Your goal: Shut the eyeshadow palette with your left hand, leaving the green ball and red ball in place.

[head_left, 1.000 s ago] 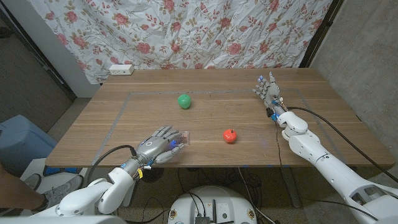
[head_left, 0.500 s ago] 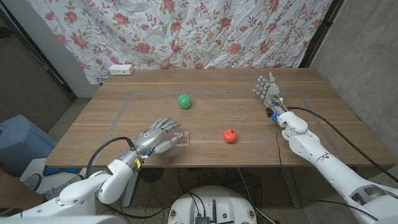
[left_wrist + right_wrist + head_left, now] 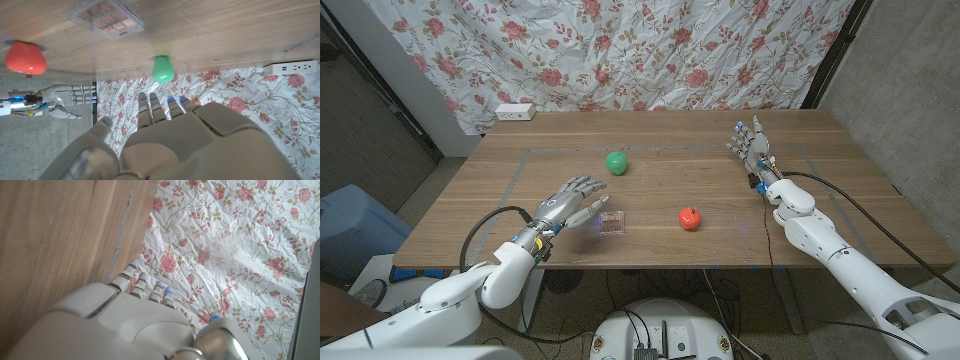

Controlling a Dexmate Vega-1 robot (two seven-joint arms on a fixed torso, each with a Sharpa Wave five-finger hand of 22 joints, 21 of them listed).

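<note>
Bench [image 3: 660,190] of brown wood stretches across the room in front of a flowered cloth backdrop [image 3: 650,50], with a white power strip [image 3: 514,111] at its far left corner. From the near left corner the left arm reaches in, its left hand [image 3: 567,203] raised a little over the wood with fingers spread and nothing in them, palm down. On the opposite side the right hand [image 3: 752,146] sits near the far right edge, fingers apart and pointing away, holding nothing; the left wrist view catches it too, stretched out beside the wood.

The eyeshadow palette [image 3: 611,222] lies flat on the bench just beside the left hand's fingertips, apart from them, its lid down; in the left wrist view its coloured pans show through the clear top. The red ball [image 3: 690,217] rests to the palette's right, near the front edge. The green ball [image 3: 615,162] sits farther back toward the middle, well apart from both.
</note>
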